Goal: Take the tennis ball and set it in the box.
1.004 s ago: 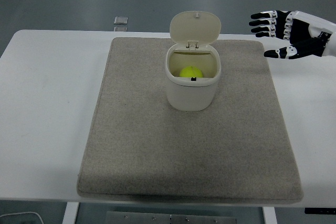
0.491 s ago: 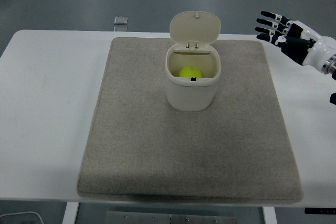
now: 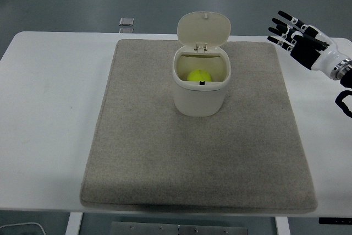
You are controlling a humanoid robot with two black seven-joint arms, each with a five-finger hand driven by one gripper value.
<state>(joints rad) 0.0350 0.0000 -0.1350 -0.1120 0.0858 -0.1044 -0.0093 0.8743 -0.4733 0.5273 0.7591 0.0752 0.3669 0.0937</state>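
The ball [image 3: 199, 75] is bright yellow-green inside a cream box [image 3: 201, 88] with a cream lid [image 3: 203, 28]. A grey-beige mat [image 3: 165, 152] covers the white table [image 3: 49, 97]. The right hand [image 3: 300, 39] is black and white.

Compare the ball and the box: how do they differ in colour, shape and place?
The ball is bright yellow-green; the box is cream white. The ball is round; the box is a tub with rounded corners and a lid hinged open and standing upright. The ball lies inside the box; the box stands on the grey mat. Neither is touched by the robot hand, which is open at the right edge.
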